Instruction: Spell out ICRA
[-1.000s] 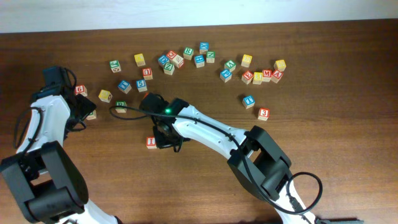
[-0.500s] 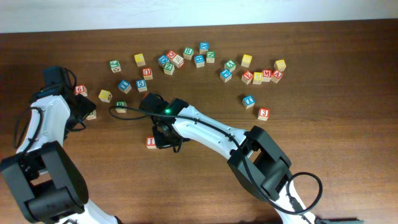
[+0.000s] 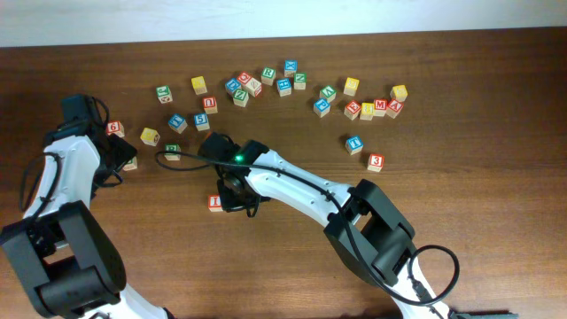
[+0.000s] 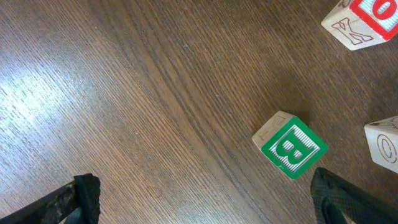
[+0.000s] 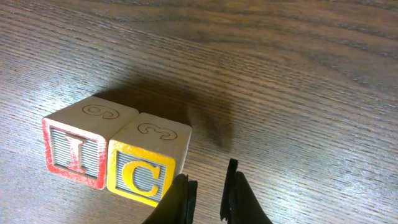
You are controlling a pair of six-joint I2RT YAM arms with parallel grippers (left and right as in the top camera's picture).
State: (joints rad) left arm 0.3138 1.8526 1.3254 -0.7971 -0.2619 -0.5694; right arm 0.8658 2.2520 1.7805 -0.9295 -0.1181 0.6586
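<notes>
Inspection of the current state, for your attention.

The I cube (image 5: 73,151) and the C cube (image 5: 144,168) are sitting on the tabletop (image 5: 298,93), touching face to face. The C is lying directly to the right of the I cube as the right wrist camera is showing them.

The right gripper (image 5: 208,194) is hovering just beside the C, on the side away from the I cube. Its fingers are pressed nearly together and are pinching nothing.

The left gripper (image 4: 205,202) is standing spread wide, well apart from the I cube. A green B cube (image 4: 290,145) is lying ahead of and below its fingers, untouched.

What is reading as the R cube (image 3: 267,74) is lying well beyond the I cube, in the scatter toward the far edge, with other cubes near it. I cannot pick out the fourth letter at this size.

Handling, as a judgement: you are dealing with small wooden cubes that are rigid, light and not fragile. Their smooth painted faces are likely to slide or twist under a glancing touch. Take hold across two opposite flat faces at mid-height, with the fingers square to them and never across the corners.
</notes>
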